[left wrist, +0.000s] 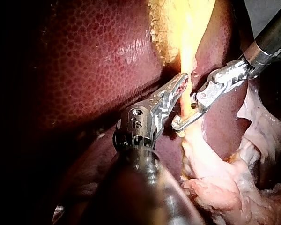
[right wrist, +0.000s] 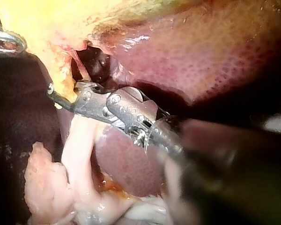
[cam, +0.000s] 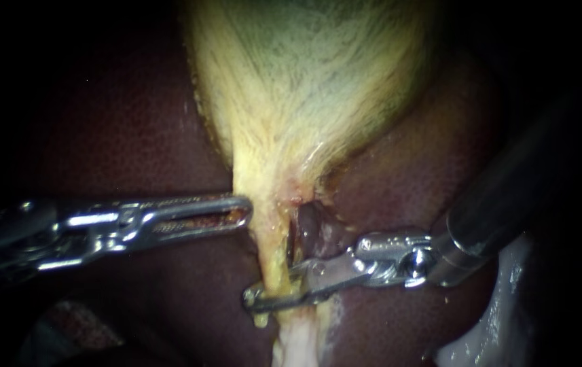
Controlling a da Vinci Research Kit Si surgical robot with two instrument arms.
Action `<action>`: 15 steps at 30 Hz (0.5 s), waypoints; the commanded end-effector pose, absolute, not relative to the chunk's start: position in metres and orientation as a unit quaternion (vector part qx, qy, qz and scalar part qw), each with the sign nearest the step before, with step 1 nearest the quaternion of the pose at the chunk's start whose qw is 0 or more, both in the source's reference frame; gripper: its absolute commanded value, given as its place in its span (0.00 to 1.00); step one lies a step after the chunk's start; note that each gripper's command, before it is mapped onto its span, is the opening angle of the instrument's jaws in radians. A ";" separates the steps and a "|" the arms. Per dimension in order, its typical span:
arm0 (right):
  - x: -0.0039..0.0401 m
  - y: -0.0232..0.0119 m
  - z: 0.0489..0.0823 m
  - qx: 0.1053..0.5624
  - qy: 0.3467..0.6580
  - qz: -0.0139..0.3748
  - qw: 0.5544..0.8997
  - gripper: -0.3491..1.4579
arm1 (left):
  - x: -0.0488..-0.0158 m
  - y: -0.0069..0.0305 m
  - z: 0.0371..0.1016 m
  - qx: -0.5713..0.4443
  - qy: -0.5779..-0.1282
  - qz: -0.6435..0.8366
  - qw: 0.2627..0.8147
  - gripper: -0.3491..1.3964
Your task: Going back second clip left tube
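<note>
The pale yellow-green gallbladder (cam: 304,75) narrows downward into a yellow tube, the left tube (cam: 270,255). A darker reddish tube (cam: 311,228) lies just right of it across a small gap. My right instrument (cam: 278,293) reaches across the left tube low down. Its slim jaws stand either side of the tube with a narrow gap, and they also show in the left wrist view (left wrist: 185,121) and the right wrist view (right wrist: 65,97). I cannot make out a clip apart from the jaws. My left instrument (cam: 240,209) lies with its jaws together, tip against the tube's left edge (left wrist: 181,83).
Dark red liver (cam: 134,136) surrounds the gallbladder on both sides. Pale whitish tissue (cam: 297,340) hangs below the tube, with more at the lower right (cam: 501,319). The right instrument's thick shaft (cam: 508,197) crosses the right side.
</note>
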State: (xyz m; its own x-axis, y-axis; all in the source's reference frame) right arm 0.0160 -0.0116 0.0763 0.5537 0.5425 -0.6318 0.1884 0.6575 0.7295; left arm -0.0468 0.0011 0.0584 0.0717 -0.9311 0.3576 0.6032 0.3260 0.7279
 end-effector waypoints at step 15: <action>0.0161 -0.0116 0.0761 0.375 0.490 0.086 0.782 0.46 | -0.0467 0.0011 0.0584 0.201 -0.409 -0.544 0.704 0.00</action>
